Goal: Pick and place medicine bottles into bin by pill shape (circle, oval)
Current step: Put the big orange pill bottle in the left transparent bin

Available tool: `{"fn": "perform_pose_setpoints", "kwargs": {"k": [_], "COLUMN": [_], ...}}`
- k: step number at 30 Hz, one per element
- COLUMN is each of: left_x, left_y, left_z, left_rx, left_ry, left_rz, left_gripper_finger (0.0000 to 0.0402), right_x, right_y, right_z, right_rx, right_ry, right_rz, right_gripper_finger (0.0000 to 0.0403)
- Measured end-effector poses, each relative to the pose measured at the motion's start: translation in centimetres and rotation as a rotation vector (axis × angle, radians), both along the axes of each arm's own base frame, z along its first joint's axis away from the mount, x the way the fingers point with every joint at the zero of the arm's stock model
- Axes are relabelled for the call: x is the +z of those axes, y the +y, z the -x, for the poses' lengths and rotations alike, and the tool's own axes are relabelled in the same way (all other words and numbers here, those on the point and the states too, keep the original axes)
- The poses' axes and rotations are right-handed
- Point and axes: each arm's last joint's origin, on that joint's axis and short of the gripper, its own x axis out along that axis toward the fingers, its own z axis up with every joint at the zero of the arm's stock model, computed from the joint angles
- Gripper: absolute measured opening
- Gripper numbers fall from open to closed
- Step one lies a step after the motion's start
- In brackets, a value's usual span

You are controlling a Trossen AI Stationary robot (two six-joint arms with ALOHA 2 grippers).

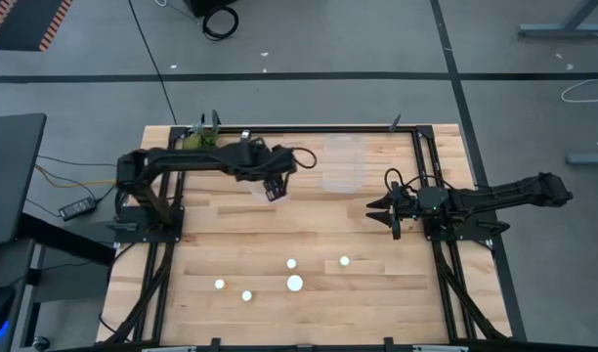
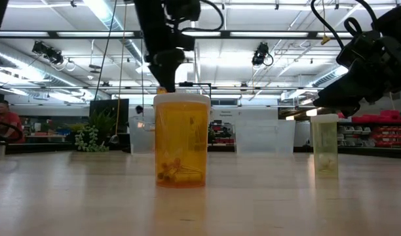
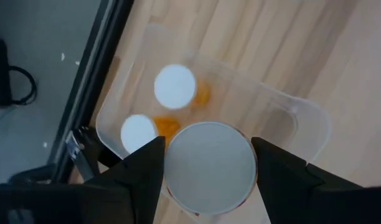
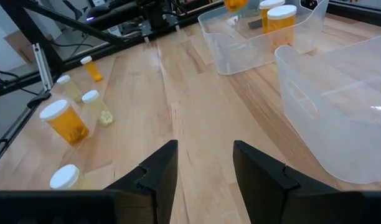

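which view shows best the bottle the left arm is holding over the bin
The left wrist view: the held bottle fills it, white cap between the left pincer's fingers, above the bin holding two bottles. The high view hides it under the arm; the right wrist view catches an orange sliver; the low view shows barely any of it.

Bare pale wooden worktop (image 1: 309, 230) runs clear between the two arms. Five white-capped medicine bottles (image 1: 294, 284) stand scattered toward the near edge, well apart from one another, with gaps between them. At the far edge, two clear plastic bins (image 1: 344, 161) sit side by side. The left gripper (image 3: 208, 163), clamped on a white-capped bottle (image 3: 209, 165), hangs over the left clear bin (image 3: 305, 121), which already holds two orange bottles (image 3: 175, 87).
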Motion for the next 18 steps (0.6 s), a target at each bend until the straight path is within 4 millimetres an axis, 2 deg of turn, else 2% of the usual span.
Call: {"fn": "perform_pose_setpoints", "kwargs": {"k": [5, 12, 18], "left_x": [-1.8, -4.3, -5.0], "left_y": [-0.3, -0.3, 0.3], "left_z": [1.5, 2.1, 2.6], "left_rx": [0.034, 0.085, 0.167], "left_ry": [-0.040, -0.088, -0.098], "left_rz": [0.045, 0.071, 0.091], "left_gripper_finger": [0.0228, 0.0226, 0.0229], "right_x": [0.0, 0.0, 0.0], "right_y": [0.0, 0.0, 0.0], "right_z": [0.0, 0.0, 0.0], "right_rx": [0.000, 0.000, 0.000], "right_ry": [0.000, 0.001, 0.000], "right_rz": [0.000, 0.000, 0.000], "right_gripper_finger": [0.0161, 0.0161, 0.0161]}}
